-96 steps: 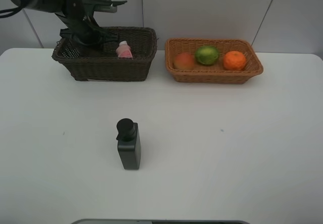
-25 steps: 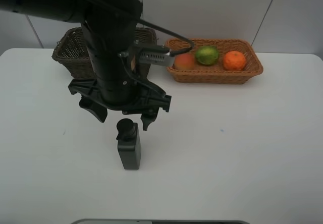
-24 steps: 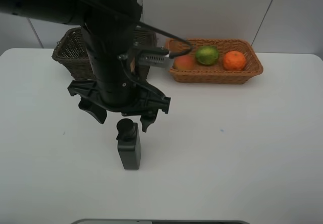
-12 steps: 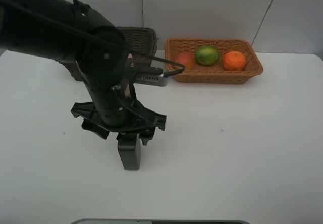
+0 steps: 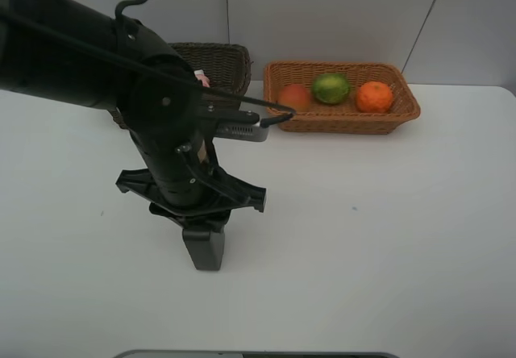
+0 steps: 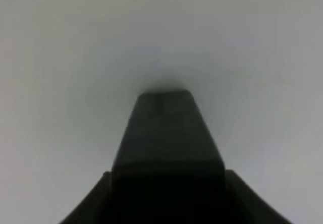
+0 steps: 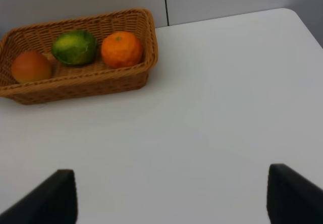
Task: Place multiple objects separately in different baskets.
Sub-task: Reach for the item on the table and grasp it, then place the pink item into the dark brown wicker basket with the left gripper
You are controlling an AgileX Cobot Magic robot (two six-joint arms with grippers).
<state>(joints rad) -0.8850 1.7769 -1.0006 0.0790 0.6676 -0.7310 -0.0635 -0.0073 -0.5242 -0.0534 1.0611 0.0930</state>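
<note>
Black pump bottle (image 5: 205,247): stands upright on the white desk (image 5: 387,237), well apart from both baskets; its pump head is hidden under the arm, because the grasp comes from above.
Left claw (image 5: 200,217): lowered over the top of the bottle; the wrist view shows the dark body between the fingers, but I cannot tell if the fingers already press it.
Right claw (image 7: 171,196): fingers stand wide apart and hold nothing; it waits over bare desk.
Light basket (image 5: 403,114): holds only fruit, side by side: the reddish fruit (image 5: 295,96), the green fruit (image 5: 330,88), the orange (image 5: 375,96).
Dark basket (image 5: 222,58): mostly hidden behind the arm; a bit of the pink bottle (image 5: 199,77) shows, so containers probably go here.
Judgement: the pump bottle seems the last object to sort.
</note>
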